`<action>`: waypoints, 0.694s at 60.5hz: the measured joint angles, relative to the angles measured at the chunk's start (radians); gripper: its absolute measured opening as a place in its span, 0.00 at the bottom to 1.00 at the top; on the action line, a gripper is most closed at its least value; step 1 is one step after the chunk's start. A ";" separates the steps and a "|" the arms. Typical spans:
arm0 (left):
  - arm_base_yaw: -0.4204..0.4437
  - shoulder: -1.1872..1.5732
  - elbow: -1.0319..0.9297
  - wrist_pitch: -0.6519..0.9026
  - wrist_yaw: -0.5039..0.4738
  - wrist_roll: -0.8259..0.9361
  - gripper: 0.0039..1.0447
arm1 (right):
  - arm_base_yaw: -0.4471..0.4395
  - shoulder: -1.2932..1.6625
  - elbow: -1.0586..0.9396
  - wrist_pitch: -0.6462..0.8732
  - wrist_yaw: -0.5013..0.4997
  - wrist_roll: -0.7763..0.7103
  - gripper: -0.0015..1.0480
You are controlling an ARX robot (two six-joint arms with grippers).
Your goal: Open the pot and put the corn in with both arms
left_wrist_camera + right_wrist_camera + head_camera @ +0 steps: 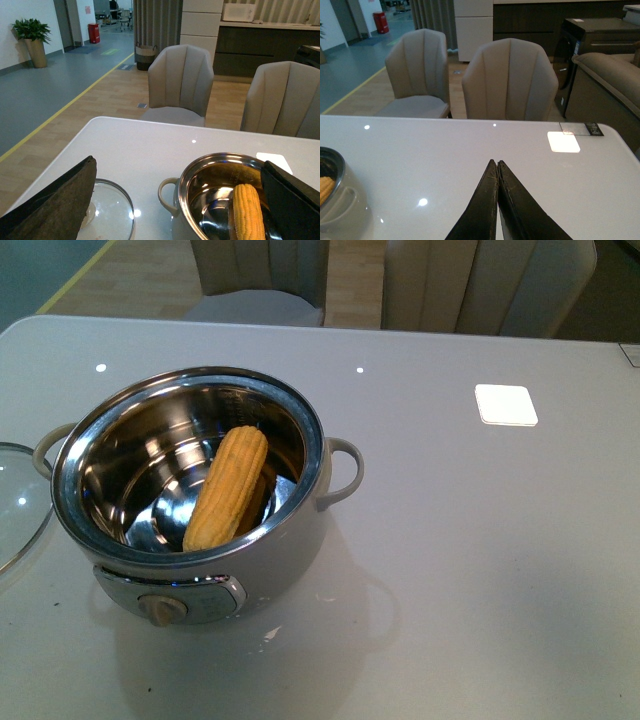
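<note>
The cream-white pot (290,540) stands open on the table at the front left, its steel bowl showing. The yellow-orange corn (228,486) lies inside it, leaning against the bowl's wall. Neither arm shows in the front view. In the left wrist view my left gripper (177,172) is open and empty, its fingers (55,205) spread wide above the pot (172,192) and the corn (248,211). In the right wrist view my right gripper (497,164) is shut on nothing, above bare table to the right of the pot (342,207).
The glass lid (15,502) lies flat on the table left of the pot; it also shows in the left wrist view (112,210). A white square pad (505,404) sits at the back right. Two beige chairs (507,80) stand behind the table's far edge.
</note>
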 joint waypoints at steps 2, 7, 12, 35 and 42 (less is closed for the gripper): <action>0.000 0.000 0.000 0.000 0.000 0.000 0.94 | 0.000 -0.011 -0.003 -0.008 0.001 0.000 0.02; 0.000 0.000 0.000 0.000 0.000 0.000 0.94 | -0.001 -0.044 -0.014 -0.032 0.001 0.000 0.02; 0.000 0.000 0.000 0.000 0.000 0.000 0.94 | -0.001 -0.068 -0.024 -0.045 0.000 0.000 0.02; 0.000 0.000 0.000 0.000 0.000 0.000 0.94 | -0.001 -0.193 -0.036 -0.134 0.000 0.000 0.02; 0.000 0.000 0.000 0.000 0.000 0.000 0.94 | -0.001 -0.220 -0.036 -0.163 0.001 0.000 0.02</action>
